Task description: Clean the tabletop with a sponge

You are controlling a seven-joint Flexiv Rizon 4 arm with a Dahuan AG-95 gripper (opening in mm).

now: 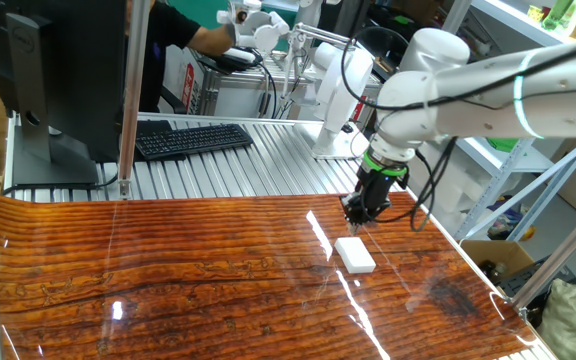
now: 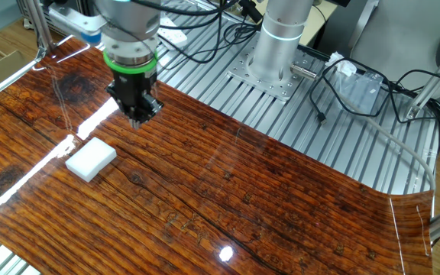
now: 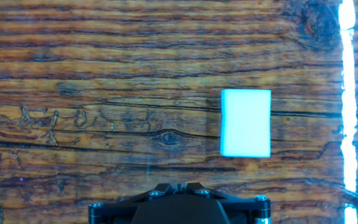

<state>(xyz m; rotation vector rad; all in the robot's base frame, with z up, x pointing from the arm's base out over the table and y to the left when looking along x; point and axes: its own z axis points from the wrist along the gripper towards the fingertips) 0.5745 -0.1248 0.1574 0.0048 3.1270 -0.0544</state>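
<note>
A white sponge [image 1: 355,254] lies flat on the tabletop [image 1: 168,280], a glossy reddish-brown wood-grain surface with dark wavy streaks; nothing touches the sponge. It is a plain rectangular block. In the hand view its long axis [image 3: 245,122] runs up and down the picture, squarely across the wood grain, which runs side to side; in one fixed view the same long axis slants from upper left to lower right.

The gripper [image 1: 355,219] points straight down over the wood, near the sponge but apart from it; its fingers are pressed together with no gap and it holds nothing. A green ring sits on the wrist above it.

In the other fixed view the sponge [image 2: 91,160] lies to the lower left of the gripper [image 2: 138,121], beside a bright streak of reflected light.

The hand view shows only wood, sponge and the dark underside of the gripper body [image 3: 179,203] along the bottom edge — the fingertips themselves cannot be made out there. A dark knot [image 3: 311,22] in the wood shows at its upper right.

Both fixed views show what lies behind the wood — a ribbed silver metal surface [image 1: 258,165] — but only one shows it carrying a black keyboard [image 1: 192,138] and a dark monitor [image 1: 53,70]; the other fixed view alone shows the arm's bolted base [image 2: 270,72] and loose cables [image 2: 373,88].
</note>
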